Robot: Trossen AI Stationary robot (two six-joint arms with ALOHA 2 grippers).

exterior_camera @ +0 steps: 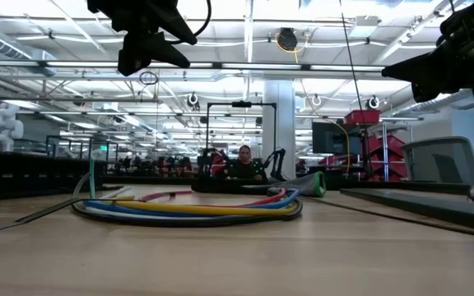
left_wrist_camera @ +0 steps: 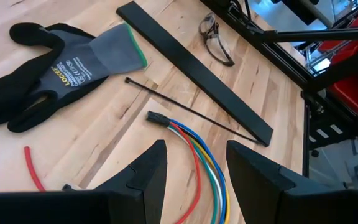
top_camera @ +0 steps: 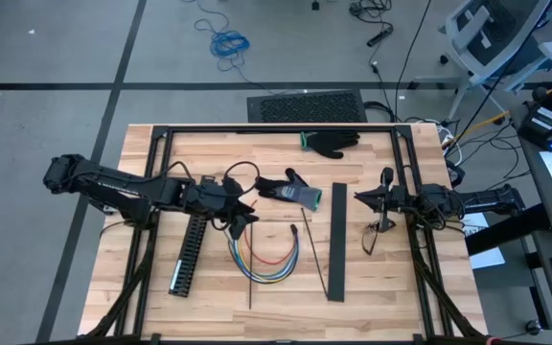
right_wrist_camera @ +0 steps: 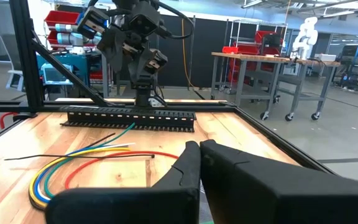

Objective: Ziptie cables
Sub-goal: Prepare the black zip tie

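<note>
The cables (top_camera: 266, 261) are red, yellow, blue and green wires. They lie flat on the wooden table in a U-shaped bend, also seen in the low view (exterior_camera: 188, 210). One end is gathered in a black sleeve (left_wrist_camera: 157, 118). A thin black zip tie (left_wrist_camera: 191, 112) lies on the table just beyond that end. My left gripper (left_wrist_camera: 194, 177) hovers open above the bundle's left side (top_camera: 245, 216), clear of the wires (exterior_camera: 142, 53). My right gripper (right_wrist_camera: 199, 152) waits shut at the table's right (top_camera: 360, 197), holding nothing.
A black slotted duct (top_camera: 188, 251) lies left of the cables and a flat black strip (top_camera: 336, 240) right of them. One glove (top_camera: 290, 189) lies beyond the cables and another (top_camera: 332, 142) near the far edge. Safety glasses (top_camera: 372, 238) lie under the right arm. The red wire's loose end lies near the glove.
</note>
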